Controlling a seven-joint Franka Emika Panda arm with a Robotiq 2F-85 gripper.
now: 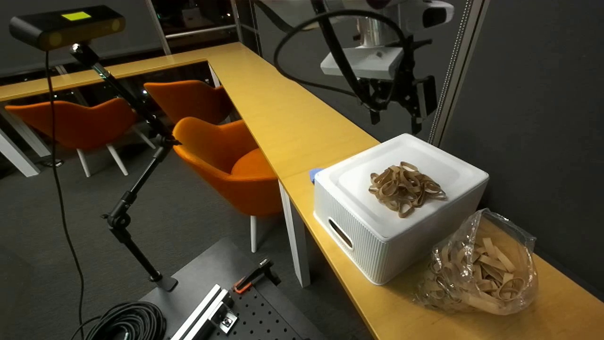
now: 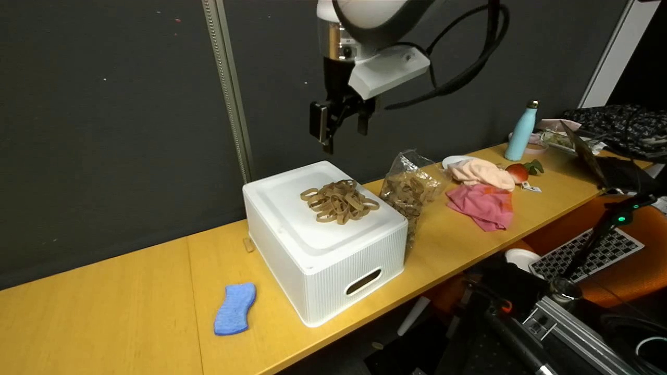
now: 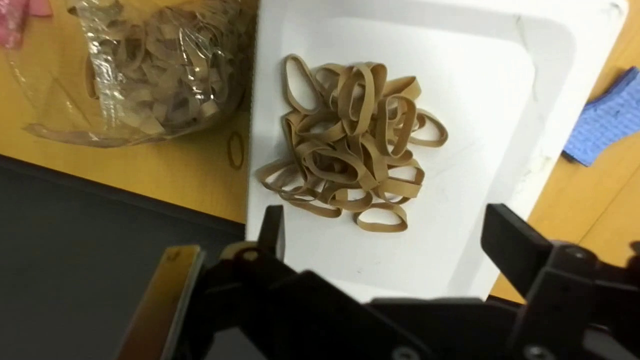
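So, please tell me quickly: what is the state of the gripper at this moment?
Black two-fingered gripper: open, holding nothing; it hangs higher than the loose pile of tan rubber bands on the white ribbed box, touching neither.

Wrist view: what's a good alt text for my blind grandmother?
Tan rubber bands heaped on a white box, with an open black gripper across the picture's bottom. Left, a clear plastic bag of similar bands; right, a blue sponge.

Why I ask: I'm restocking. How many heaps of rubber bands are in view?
2: one loose heap on the white box, the other heap inside the clear bag beside it. More may be hidden inside the box.
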